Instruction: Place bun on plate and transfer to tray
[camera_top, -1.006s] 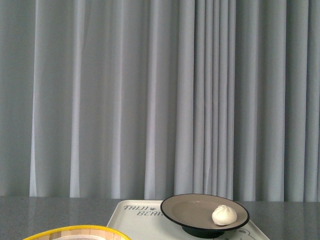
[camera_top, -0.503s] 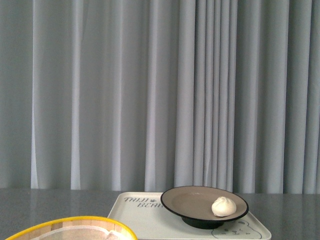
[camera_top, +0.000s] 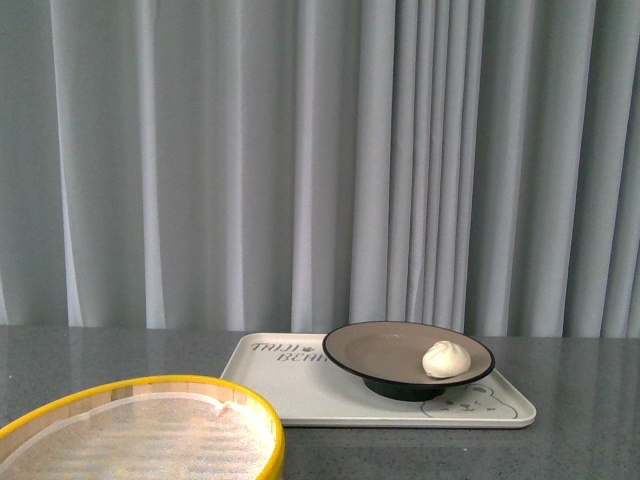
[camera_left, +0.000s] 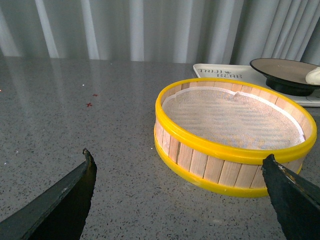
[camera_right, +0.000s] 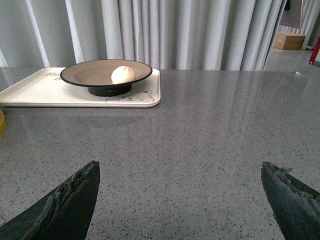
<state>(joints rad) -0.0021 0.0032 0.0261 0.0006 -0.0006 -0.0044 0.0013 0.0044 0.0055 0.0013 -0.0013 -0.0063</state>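
Observation:
A small white bun rests on the right side of the taupe, black-rimmed plate. The plate stands on the cream-white tray with grey lettering. The right wrist view shows the same bun, plate and tray far ahead of my right gripper, which is open over bare tabletop. My left gripper is open too, with nothing between its fingers, just short of the steamer basket. Neither arm shows in the front view.
A round wooden steamer basket with yellow rims and a white liner sits left of the tray, also the basket low in the front view. Grey speckled tabletop spreads around. A grey curtain hangs behind.
The front view has tilted downward: the tray, plate and basket now sit higher in the picture and more tabletop shows. The bun, plate and tray keep their places relative to each other.

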